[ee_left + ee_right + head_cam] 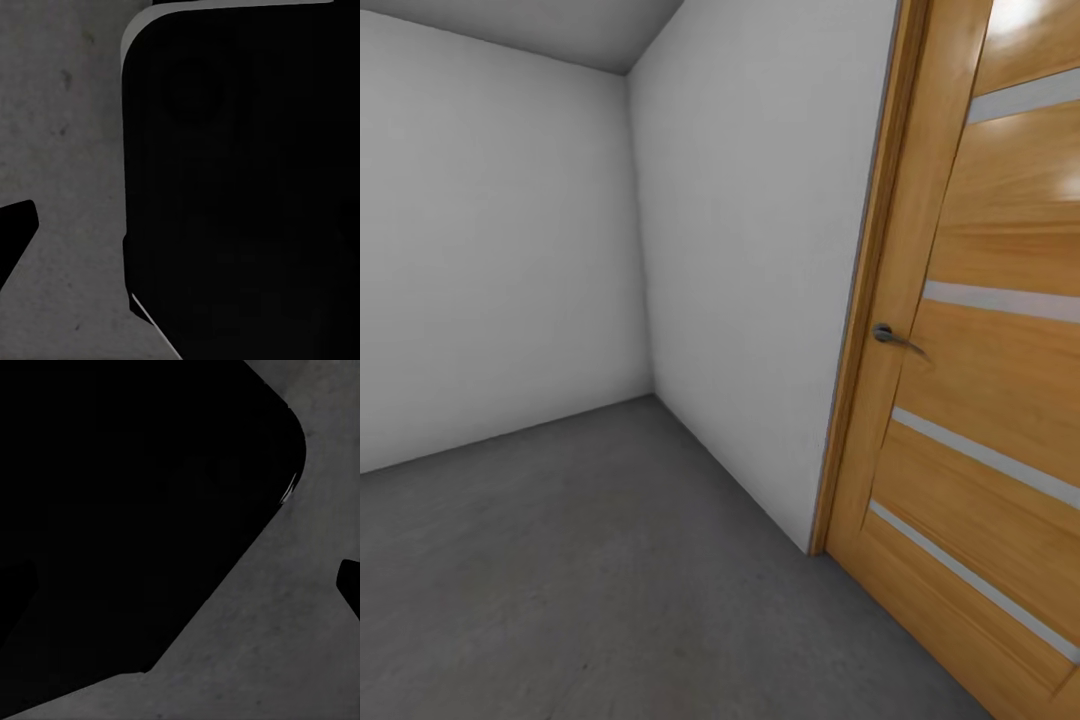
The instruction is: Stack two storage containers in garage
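Note:
The two storage containers are out of view, and so is the living room. In the head view I face a corner of the garage, with plain grey-white walls (500,250) and the dark grey concrete floor (610,580). The left gripper (180,232) hangs over the floor beside my black body; one dark fingertip (16,229) sits at the frame's edge with nothing held. The right gripper (184,592) stands the same way, with a fingertip (351,585) at the far edge, open and empty.
A wooden door (980,380) with pale horizontal stripes and a metal lever handle (890,336) stands shut at the right, close to me. A white wall (760,280) runs from the door's edge back to the corner. My black base (240,187) fills much of both wrist views.

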